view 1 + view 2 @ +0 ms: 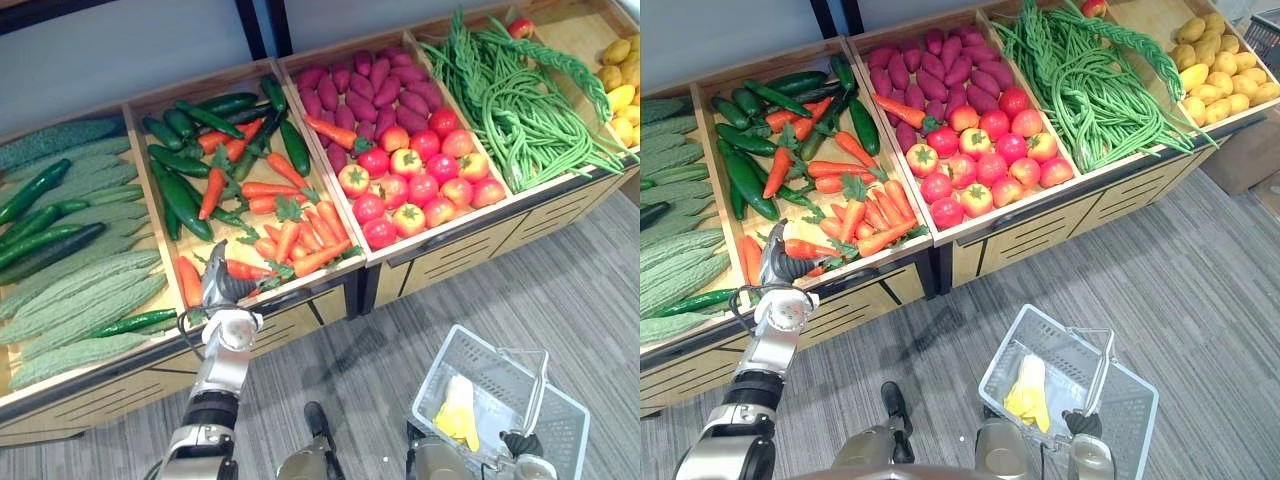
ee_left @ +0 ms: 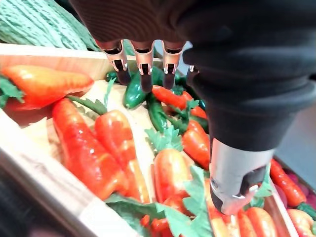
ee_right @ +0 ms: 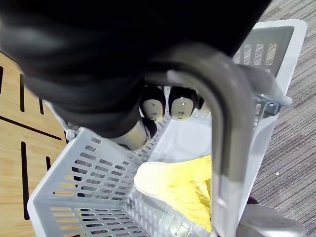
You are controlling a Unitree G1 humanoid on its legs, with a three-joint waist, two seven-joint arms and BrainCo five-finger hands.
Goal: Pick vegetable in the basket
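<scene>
- The left hand (image 1: 222, 288) hovers at the front edge of the wooden bin (image 1: 300, 318), just above the carrots (image 1: 290, 240) heaped along that edge.
- Its fingers (image 2: 144, 64) are stretched out straight and the thumb stands apart. It has nothing in its grasp.
- Dark green cucumbers (image 1: 180, 195) lie among the carrots toward the bin's back edge.
- The right hand (image 1: 1081, 424) has its fingers (image 3: 181, 106) curled round the grey handle (image 3: 224, 123) of the white mesh basket (image 1: 565, 425).
- The basket is over the grey floor, in front of the neighbouring bin of tomatoes (image 1: 420, 185).
- A yellow item (image 1: 457, 410) lies inside the basket, near the robot-side wall.
</scene>
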